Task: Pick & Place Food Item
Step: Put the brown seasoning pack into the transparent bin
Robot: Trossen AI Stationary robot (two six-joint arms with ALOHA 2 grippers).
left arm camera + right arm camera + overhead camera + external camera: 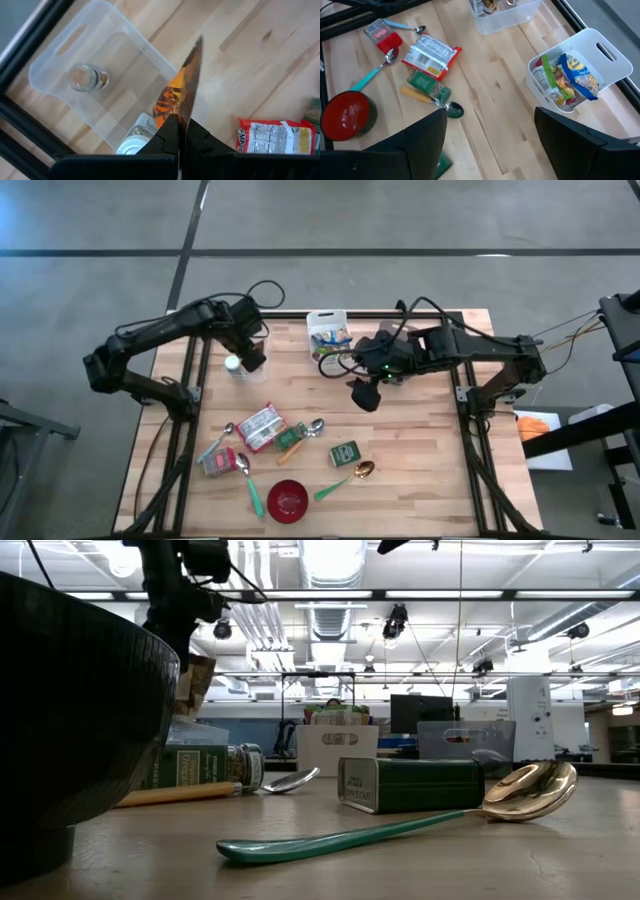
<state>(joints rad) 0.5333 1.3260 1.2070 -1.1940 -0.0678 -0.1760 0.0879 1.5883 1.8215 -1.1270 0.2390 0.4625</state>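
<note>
Looking down, we find left gripper [252, 360] over clear bin [243, 352] at table's left rear, right gripper [366, 394] mid-table near white basket [327, 334].
Low view: we see green tin [410, 784], green-handled spoon [400, 824].
Left wrist: our fingers [170, 140] pinched tight on orange packet [181, 90], held edge-on above bin.
Right wrist: our jaws spread wide, empty, above bare wood; red bowl [344, 117] nearby.
</note>
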